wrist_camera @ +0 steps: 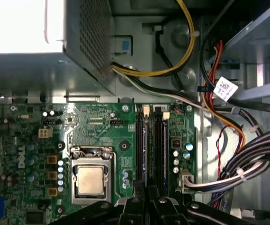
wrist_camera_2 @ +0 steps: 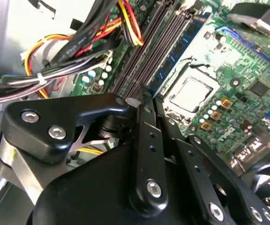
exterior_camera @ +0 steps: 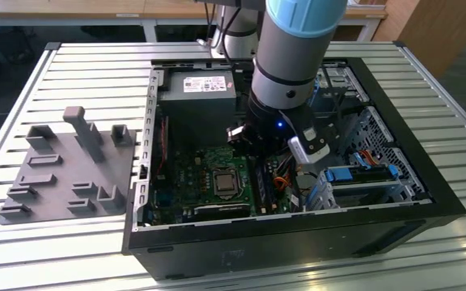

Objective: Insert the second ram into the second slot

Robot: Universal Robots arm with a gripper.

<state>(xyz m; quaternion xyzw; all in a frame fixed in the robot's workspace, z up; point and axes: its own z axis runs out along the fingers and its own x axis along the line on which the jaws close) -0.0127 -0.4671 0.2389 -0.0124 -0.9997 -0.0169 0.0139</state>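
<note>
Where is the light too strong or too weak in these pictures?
In the first wrist view, the grey metal power supply box is burnt out to white on one face; in the second wrist view, the pale inner wall of the computer case is washed out too; in the exterior view, the slatted metal table carries bright reflections, and the green motherboard lies in shade.

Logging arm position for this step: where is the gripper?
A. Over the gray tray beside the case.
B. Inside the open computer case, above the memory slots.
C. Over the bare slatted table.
B: the exterior view shows the arm reaching down into the computer case, and in the first wrist view the gripper hangs over the memory slots.
</note>
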